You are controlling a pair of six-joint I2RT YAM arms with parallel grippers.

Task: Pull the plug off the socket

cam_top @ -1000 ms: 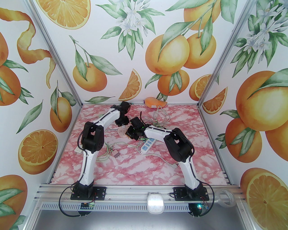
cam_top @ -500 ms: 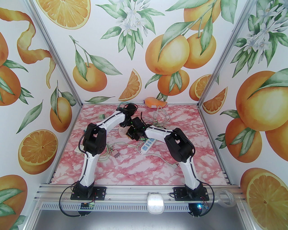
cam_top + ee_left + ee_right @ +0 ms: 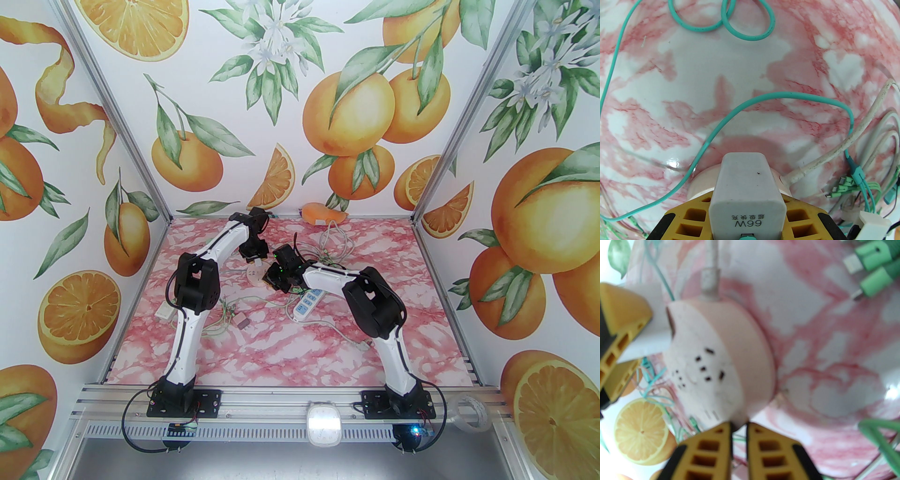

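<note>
The plug (image 3: 745,187) is a white charger block, seated in the round pink socket (image 3: 703,185) on the marbled table. My left gripper (image 3: 746,218) is shut on the plug, yellow fingers (image 3: 689,218) on both sides. The top view places it (image 3: 255,259) just behind the socket (image 3: 257,275). In the right wrist view the socket (image 3: 721,357) shows its holed face, with the plug (image 3: 646,343) entering from the left. My right gripper (image 3: 738,446) is shut, its tips against the socket's near rim; I cannot tell whether it pinches it.
A teal cable (image 3: 787,96) and a white cord (image 3: 857,138) loop around the socket. Green connectors (image 3: 871,279) lie close by. A white power strip (image 3: 307,302), a cable tangle (image 3: 335,246), a small adapter (image 3: 242,321) and an orange object (image 3: 323,213) sit on the table.
Half a second ago the left wrist was a little further right; it is now back left by the socket. The right arm has barely moved.
</note>
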